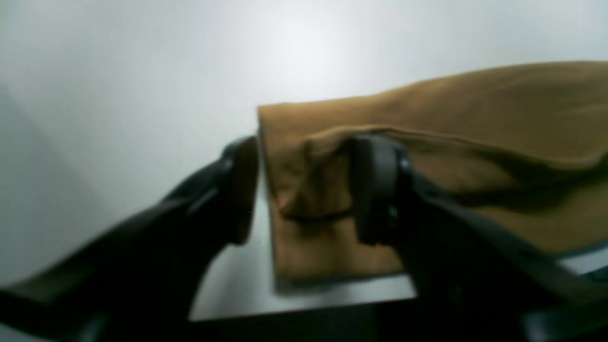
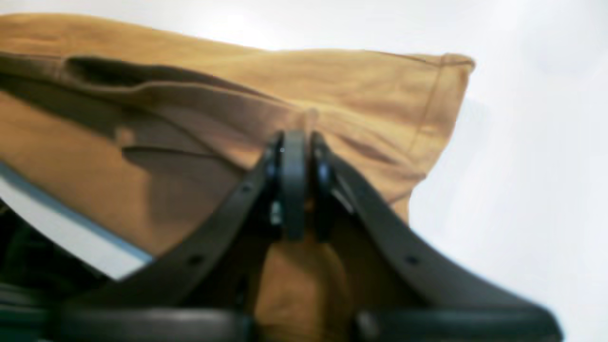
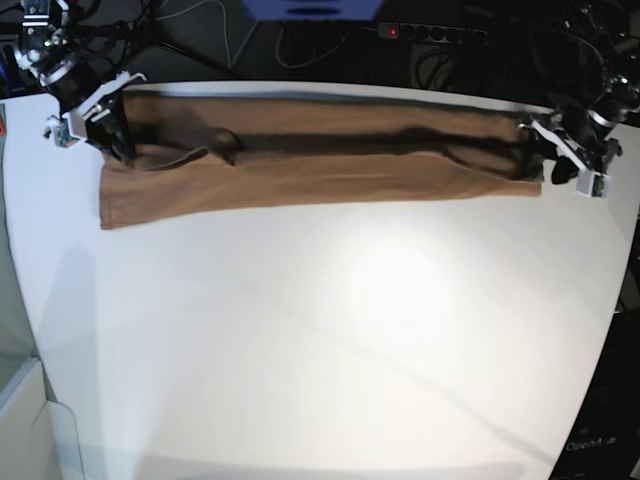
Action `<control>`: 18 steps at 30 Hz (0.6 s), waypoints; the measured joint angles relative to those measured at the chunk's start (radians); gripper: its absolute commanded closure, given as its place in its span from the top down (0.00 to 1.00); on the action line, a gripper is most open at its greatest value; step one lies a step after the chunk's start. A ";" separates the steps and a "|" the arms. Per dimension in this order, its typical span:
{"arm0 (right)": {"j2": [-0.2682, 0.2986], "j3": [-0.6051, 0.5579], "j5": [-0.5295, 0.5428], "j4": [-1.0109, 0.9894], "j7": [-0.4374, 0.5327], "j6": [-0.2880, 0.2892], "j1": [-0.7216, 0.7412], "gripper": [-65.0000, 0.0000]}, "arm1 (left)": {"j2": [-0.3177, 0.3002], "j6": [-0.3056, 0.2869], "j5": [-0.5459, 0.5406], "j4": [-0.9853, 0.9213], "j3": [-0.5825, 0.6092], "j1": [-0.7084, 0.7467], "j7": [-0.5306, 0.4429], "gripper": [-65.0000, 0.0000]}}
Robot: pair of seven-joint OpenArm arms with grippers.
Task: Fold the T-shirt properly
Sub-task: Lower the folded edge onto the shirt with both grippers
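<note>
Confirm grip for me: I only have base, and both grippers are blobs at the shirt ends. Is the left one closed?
Observer: No. The left wrist view shows the left gripper open, jaws apart, with a raised fold of the T-shirt between them.
Operator: Right one?
Observer: The right wrist view shows the right gripper with jaws nearly together, apparently pinching a ridge of cloth at its tips.
Operator: Any cloth hanging off the table on the left arm's side?
Observer: No. That end lies flat on the table, just short of its edge.
</note>
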 measured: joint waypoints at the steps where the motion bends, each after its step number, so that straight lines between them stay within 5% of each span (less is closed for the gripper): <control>1: -0.001 0.000 0.000 0.000 0.000 0.000 0.000 0.21 | 0.000 0.000 0.002 -0.001 -0.001 0.003 0.002 0.55; 8: -0.027 0.048 0.002 0.003 0.001 -0.001 0.002 0.38 | 0.002 -0.001 0.004 -0.003 -0.001 0.006 0.003 0.55; 14: -0.117 0.187 0.002 0.003 0.001 0.000 0.003 0.41 | 0.001 -0.001 0.004 -0.003 0.000 0.007 0.004 0.55; 18: -0.118 0.212 0.002 0.003 0.001 -0.001 0.011 0.40 | 0.000 -0.001 -0.006 0.004 -0.005 0.018 0.001 0.55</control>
